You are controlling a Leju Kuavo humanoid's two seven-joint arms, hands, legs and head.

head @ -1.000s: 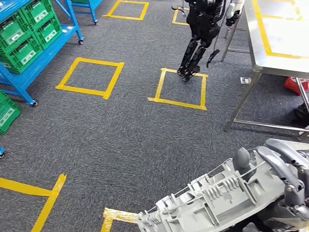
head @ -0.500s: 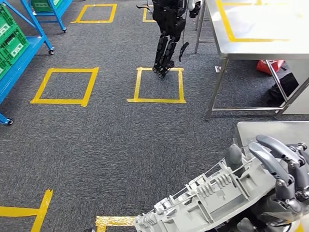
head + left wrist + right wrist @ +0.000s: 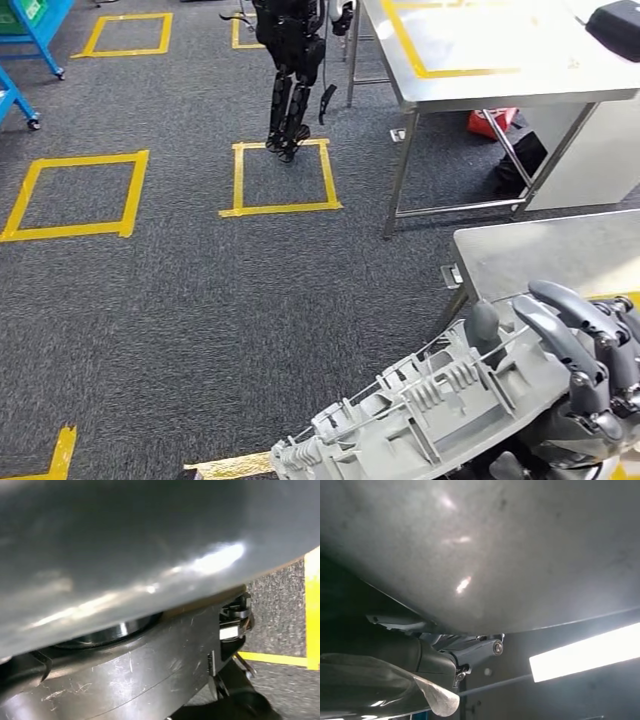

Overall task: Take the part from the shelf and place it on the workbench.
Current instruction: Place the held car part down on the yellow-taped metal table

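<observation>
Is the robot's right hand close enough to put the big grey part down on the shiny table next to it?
Probably yes, or nearly. The right hand grips the grey part at its end, right at the near edge of the metal table. The table top looks bare there, so nothing seems to block it.

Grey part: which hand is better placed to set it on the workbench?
Right. The right hand grips the part at the end nearest the workbench, whose corner lies just ahead on that side. I cannot tell the left hand's state.
</observation>
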